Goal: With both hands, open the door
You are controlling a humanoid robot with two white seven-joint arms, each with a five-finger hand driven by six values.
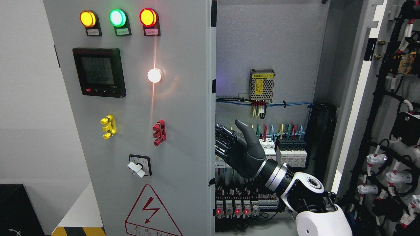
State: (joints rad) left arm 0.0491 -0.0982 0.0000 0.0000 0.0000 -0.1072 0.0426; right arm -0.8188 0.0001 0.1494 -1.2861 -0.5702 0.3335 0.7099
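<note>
The cabinet's left door [177,98] is a grey panel with lamps, a meter and switches, and it stands almost closed. Swung wide at the picture's right is the right door [364,98], its inner side covered in black wiring. My right arm comes in from the lower right. My right hand [227,139] is inside the cabinet opening, just right of the left door's free edge [211,131]. The dark fingers [223,147] stretch straight toward that edge with the thumb [246,131] pointing up, and they hold nothing. I cannot tell whether the fingertips touch the edge. My left arm does not show.
Inside the cabinet are a power supply [262,84], rows of breakers [288,150] with coloured wires, and lower terminals with red lights [233,209]. A black box [16,209] stands at the lower left. A white wall lies left of the cabinet.
</note>
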